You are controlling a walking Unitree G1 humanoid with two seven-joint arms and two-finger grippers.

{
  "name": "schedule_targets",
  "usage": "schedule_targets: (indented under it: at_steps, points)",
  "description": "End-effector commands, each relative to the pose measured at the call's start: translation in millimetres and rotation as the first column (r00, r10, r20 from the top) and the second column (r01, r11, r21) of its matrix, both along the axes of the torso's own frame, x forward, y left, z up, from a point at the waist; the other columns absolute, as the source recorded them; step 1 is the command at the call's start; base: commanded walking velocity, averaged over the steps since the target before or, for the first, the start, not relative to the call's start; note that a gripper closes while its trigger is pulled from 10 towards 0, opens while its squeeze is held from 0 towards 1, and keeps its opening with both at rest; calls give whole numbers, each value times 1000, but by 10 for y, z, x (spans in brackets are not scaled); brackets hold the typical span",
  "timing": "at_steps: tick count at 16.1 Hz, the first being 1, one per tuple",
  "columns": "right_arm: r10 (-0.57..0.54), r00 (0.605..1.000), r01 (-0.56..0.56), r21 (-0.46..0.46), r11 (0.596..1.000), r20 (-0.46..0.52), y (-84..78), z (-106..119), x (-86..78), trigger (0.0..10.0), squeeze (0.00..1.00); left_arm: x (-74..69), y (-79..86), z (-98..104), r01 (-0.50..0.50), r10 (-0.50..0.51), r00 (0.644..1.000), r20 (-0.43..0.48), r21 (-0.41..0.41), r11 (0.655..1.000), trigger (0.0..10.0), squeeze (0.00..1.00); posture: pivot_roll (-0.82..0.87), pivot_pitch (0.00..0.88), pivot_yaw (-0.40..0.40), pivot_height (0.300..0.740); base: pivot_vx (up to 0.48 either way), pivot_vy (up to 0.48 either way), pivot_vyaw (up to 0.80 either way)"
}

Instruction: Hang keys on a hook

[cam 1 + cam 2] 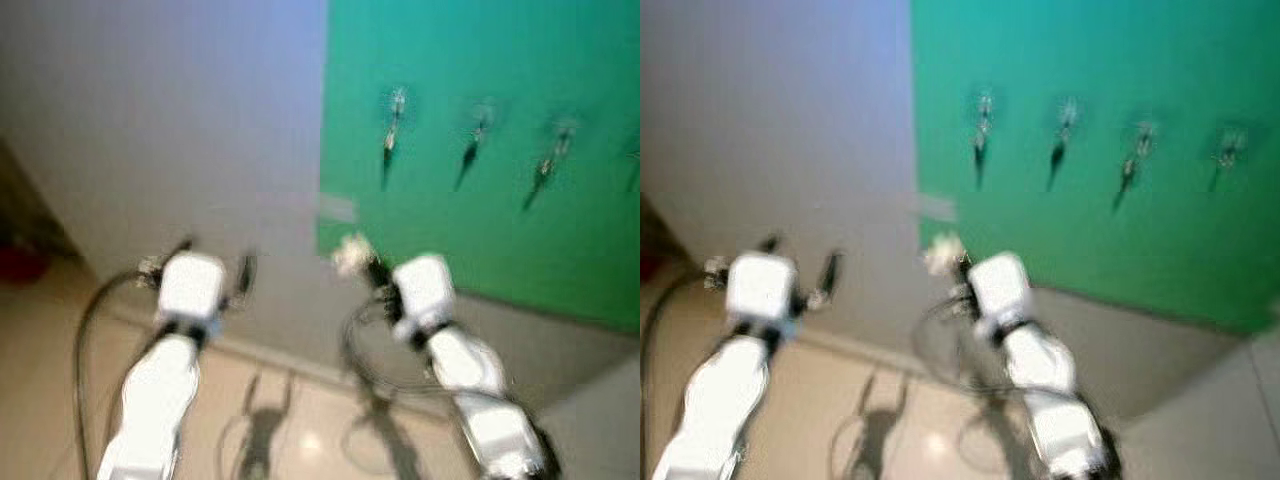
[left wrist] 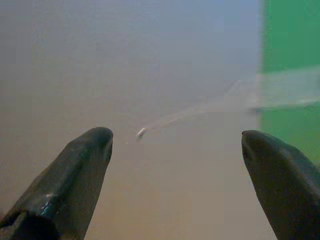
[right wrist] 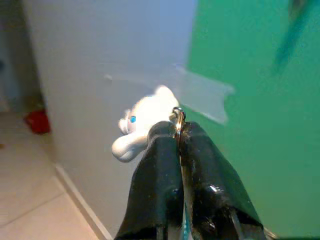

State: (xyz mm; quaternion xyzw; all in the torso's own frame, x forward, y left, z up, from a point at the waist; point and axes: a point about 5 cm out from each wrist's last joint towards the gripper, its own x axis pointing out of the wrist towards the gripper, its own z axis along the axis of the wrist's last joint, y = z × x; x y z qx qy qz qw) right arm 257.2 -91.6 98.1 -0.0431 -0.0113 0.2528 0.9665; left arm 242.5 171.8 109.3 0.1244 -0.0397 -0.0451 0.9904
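A green board (image 1: 480, 120) hangs on the grey wall and carries a row of several small metal hooks (image 1: 395, 110). My right gripper (image 3: 177, 132) is shut on a metal key ring with a white plush charm (image 3: 145, 120), held up below the board's lower left corner. The charm (image 1: 352, 254) shows pale at the fingertips, below and left of the leftmost hook. My left gripper (image 2: 175, 145) is open with nothing between its fingers, raised toward the bare grey wall (image 1: 180, 130) left of the board. The eye views are blurred.
A strip of clear tape (image 3: 200, 92) fixes the board's lower left corner to the wall. The beige tiled floor (image 1: 60, 340) meets the wall at a skirting. A red object (image 1: 20, 262) sits on the floor at the far left.
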Motion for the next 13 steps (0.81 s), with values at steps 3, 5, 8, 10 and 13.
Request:
schedule_targets:
  at_steps: [3, 5, 8, 10, 13]
  points:
    - [-26, 1000, 25, 52, 998, 16, -132, 69, -20, 10000, 0, -3, -80, 50, 32, -31, 999, 22, -11, 999, 10000, 0, -25, 0, -14, 740, 0, -271, 0]
    - [-33, 999, 31, 60, 998, 25, -164, 93, -14, 10000, 0, 3, -86, 46, 39, -39, 999, 20, -10, 999, 10000, 0, -28, 0, -11, 740, 0, -270, 0]
    - [-56, 998, 53, 68, 996, 31, -194, 106, -13, 10000, 0, 18, -95, 30, 53, -53, 999, 12, -5, 999, 10000, 0, -27, 0, -9, 740, 0, -273, 0]
    - [-68, 997, 65, 79, 995, 44, -219, 137, -9, 10000, 0, 30, -97, 21, 59, -59, 998, 9, -2, 998, 10000, 0, -28, 0, -8, 740, 0, -270, 0]
    - [-82, 994, 74, 100, 992, 74, -242, 215, 31, 10000, 0, 63, -94, 24, 64, -64, 998, 10, 0, 998, 10000, 0, -29, 0, -6, 740, 0, -271, 0]
